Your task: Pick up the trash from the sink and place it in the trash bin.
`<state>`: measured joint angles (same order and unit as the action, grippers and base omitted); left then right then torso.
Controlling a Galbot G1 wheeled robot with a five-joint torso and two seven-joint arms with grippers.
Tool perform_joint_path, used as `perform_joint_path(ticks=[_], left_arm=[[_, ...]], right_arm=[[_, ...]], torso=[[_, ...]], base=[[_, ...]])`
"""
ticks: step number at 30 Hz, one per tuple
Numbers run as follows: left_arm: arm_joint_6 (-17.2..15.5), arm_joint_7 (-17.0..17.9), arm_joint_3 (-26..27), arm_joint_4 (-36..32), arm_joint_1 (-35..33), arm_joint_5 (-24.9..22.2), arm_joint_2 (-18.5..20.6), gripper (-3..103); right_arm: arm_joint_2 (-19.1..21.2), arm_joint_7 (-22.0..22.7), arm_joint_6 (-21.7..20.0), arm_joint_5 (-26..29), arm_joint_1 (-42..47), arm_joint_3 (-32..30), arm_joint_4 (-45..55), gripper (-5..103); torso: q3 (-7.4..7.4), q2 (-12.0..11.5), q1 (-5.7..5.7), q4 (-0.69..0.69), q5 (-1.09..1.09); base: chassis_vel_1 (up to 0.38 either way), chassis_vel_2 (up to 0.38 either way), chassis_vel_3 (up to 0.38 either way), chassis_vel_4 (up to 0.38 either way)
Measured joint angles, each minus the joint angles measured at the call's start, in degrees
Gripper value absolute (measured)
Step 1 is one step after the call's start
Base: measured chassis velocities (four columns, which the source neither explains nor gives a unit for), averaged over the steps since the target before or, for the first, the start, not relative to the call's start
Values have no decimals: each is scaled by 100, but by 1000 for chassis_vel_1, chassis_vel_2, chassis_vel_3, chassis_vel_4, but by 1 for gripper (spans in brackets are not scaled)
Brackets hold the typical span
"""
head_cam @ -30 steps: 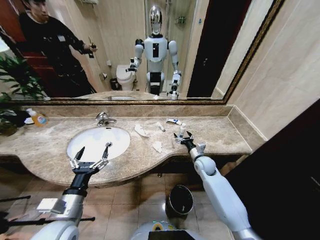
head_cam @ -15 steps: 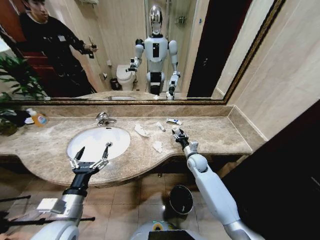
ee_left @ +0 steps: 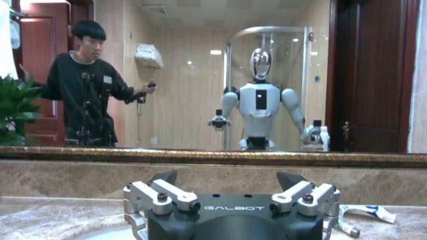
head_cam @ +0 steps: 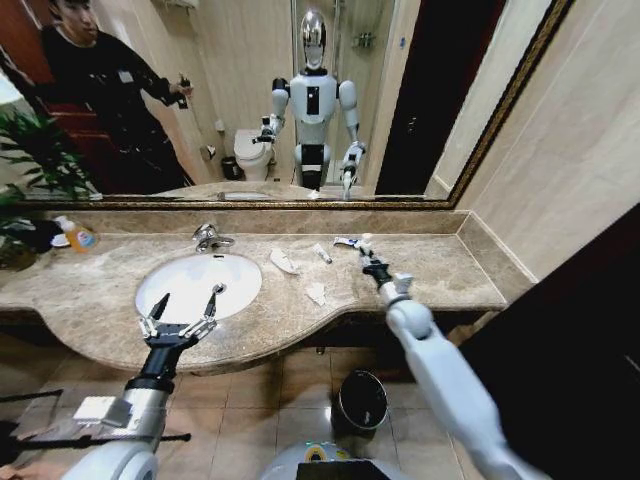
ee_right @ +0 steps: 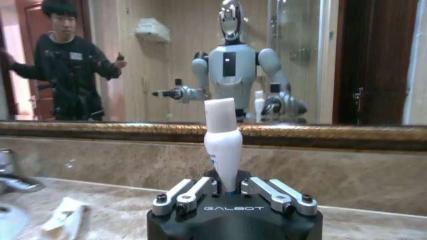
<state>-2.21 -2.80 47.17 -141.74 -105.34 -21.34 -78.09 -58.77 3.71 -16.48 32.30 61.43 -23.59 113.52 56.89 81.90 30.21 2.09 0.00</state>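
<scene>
"GALBOT" was printed on both wrists. Right pincer was pinching the little white bottle upright, right of centre above the counter. Left pincer sat spread wide at the sink lower left. Tissue wads lay mid-counter; trash bin sat bottom centre.

White tube upright in right end effector

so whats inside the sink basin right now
The sink looks bare white inside, with no trash visible in it. The open left gripper hovers over its near rim and hides that edge. The tissue wads lie on the counter beside it.
</scene>
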Motion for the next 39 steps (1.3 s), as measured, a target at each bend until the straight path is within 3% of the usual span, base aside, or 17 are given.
perform_joint_path(ticks=[2, 3, 5, 8, 10, 12, 14, 16, 17, 19, 20, 22, 27, 32, 39], left_arm=[[0, -3, 0, 0, -1, 0, 0, 100], [0, -3, 0, 0, -1, 0, 0, 100], [0, 0, 0, 0, 0, 0, 0, 100], [0, -1, 0, 0, -1, 0, 0, 100], [0, 1, 1, 0, 0, 0, 0, 100], [0, 1, 1, 0, -1, 0, 0, 100], [0, 0, 1, 0, -1, 0, 0, 100], [0, 0, 1, 0, 0, 0, 0, 100], [0, 0, 1, 0, 0, 0, 0, 100], [0, 0, 1, 0, 0, 0, 0, 100], [0, 0, 1, 0, 0, 0, 0, 100], [0, 0, 0, 0, 0, 0, 0, 100], [0, 0, 1, 0, 0, 0, 0, 100], [0, 0, 0, 0, 0, 0, 0, 100], [0, 0, 1, 0, 0, 0, 0, 100]], right_arm=[[833, -117, -313, 482, 794, -631, 566, 14], [833, -117, -313, 482, 794, -631, 566, 14], [1252, -546, -300, 530, 1566, -1212, 796, 14], [1390, -832, -291, 518, 2092, -1616, 870, 14], [1421, -1363, -89, 343, 3075, -2257, 835, 14], [1366, -1441, 33, 264, 3411, -2355, 817, 14], [1257, -1492, 144, 150, 3781, -2396, 810, 14], [892, -1788, 283, -128, 4020, -2160, 538, 14], [892, -1788, 283, -128, 4020, -2160, 538, 14], [402, -2308, 462, -525, 3826, -1704, -77, 14], [402, -2308, 462, -525, 3826, -1704, -77, 14], [-18, -2668, 670, -1055, 3426, -1229, -823, 14], [-480, -2639, 1177, -1633, 2805, -700, -1878, 14], [-1305, -2345, 2051, -2602, 1792, -196, -3972, 14], [-1715, -2103, 2391, -3043, 1234, -186, -5201, 13]], torso=[[0, 0, 0, 1, 1], [0, 0, 0, 1, 1], [1, 0, 0, 1, 2], [0, 0, 1, 2, 2], [0, 0, 1, 2, 1], [1, 0, 1, 1, 1], [1, 0, 0, 0, 2], [0, 0, 0, 1, -2], [0, 0, 0, 1, -2], [1, 0, 1, 1, 2], [1, 0, 1, 1, 2], [1, -1, 1, 1, 1], [1, -1, 1, 2, 2], [2, -2, 2, 3, 0], [2, -2, 2, 3, -1]], base=[[0, 0, 0, 0], [0, 0, 0, 0], [0, 0, 0, 0], [0, 0, 0, 0], [0, 0, 0, 0], [0, 0, 0, 0], [0, 0, 0, 0], [0, 0, 0, 0], [0, 0, 0, 0], [0, 0, 0, 0], [0, 0, 0, 0], [0, 0, 0, 0], [0, 0, 0, 0], [0, 0, 0, 0], [0, 0, 0, 0]])
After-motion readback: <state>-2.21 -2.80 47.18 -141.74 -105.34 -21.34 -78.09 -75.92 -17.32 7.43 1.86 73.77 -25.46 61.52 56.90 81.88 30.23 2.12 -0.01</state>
